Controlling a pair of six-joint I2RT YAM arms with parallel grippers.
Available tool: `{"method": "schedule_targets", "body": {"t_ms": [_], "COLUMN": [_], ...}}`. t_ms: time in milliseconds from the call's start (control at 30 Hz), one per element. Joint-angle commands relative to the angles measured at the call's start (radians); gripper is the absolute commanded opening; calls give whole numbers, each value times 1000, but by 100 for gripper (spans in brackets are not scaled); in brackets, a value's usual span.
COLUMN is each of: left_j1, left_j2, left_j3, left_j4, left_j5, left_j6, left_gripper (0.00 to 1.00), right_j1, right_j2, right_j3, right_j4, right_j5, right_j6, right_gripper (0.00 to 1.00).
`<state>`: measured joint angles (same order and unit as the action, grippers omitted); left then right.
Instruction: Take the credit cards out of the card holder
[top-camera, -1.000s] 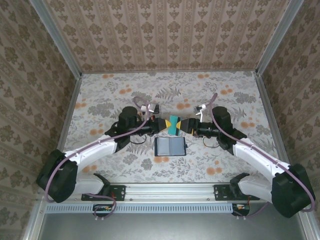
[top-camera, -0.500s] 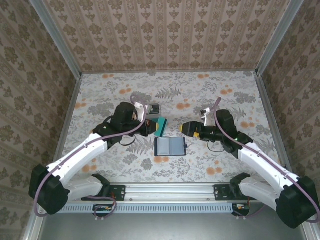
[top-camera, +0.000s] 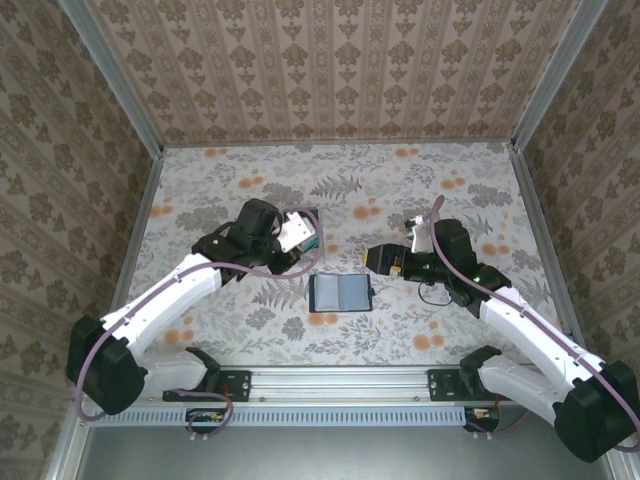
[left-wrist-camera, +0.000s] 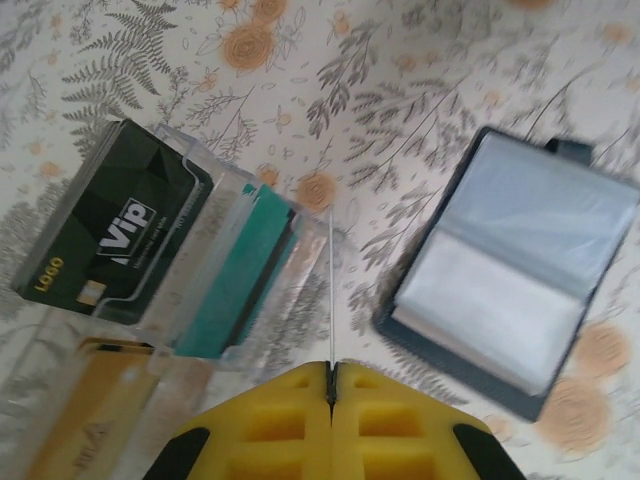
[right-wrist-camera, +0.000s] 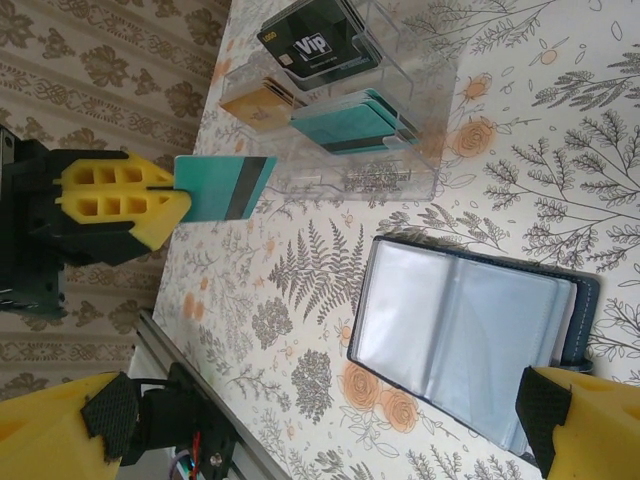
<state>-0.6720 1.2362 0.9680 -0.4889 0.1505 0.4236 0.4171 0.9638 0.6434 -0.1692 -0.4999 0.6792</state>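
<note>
Left gripper (left-wrist-camera: 331, 378) is pinched shut on a teal card (right-wrist-camera: 225, 188). It grips one long edge, so most of the card sticks out past the fingers, and from the left wrist cam it's just a thin edge-on line. It's held up close to the clear box (right-wrist-camera: 395, 180), on the side where other teal cards sit in one compartment, with a black VIP card (right-wrist-camera: 318, 45) and an orange one (right-wrist-camera: 262, 103) in the others. My guess is the long-edge grip is deliberate: the free edge can drop into a compartment without the fingers bumping the box walls.

Right gripper (top-camera: 382, 258) is wide open with nothing in it, parked just off the holder's (right-wrist-camera: 465, 335) right side and angled down at it. To me that reads as out of the way, but close enough to pin the holder or go in for another card.

Holder lies flat and spread open on the table (top-camera: 450, 190), between the two arms and just nearer the bases than the box. The sleeves facing up look empty. Can't tell if any cards are tucked in pages underneath.
</note>
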Motion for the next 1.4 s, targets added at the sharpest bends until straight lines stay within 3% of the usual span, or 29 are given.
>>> {"method": "schedule_targets", "body": {"t_ms": [0, 200, 567, 1367], "left_j1": [1, 3, 5, 48], "left_j2": [23, 89, 223, 379], "left_j3": [36, 48, 86, 160], "left_j4": [-39, -9, 55, 60], "left_j5": [-59, -77, -97, -78], "left_j6": [281, 433, 516, 501], "left_gripper": [0, 0, 0, 0], "right_j1": [5, 4, 5, 5], "right_j2": [-9, 1, 13, 71], "right_j3": [42, 47, 42, 45], "right_j4": [-30, -34, -37, -3], "right_j5": [21, 23, 38, 29], "right_j6": [-26, -25, -24, -21], "right_gripper": [100, 100, 100, 100]}}
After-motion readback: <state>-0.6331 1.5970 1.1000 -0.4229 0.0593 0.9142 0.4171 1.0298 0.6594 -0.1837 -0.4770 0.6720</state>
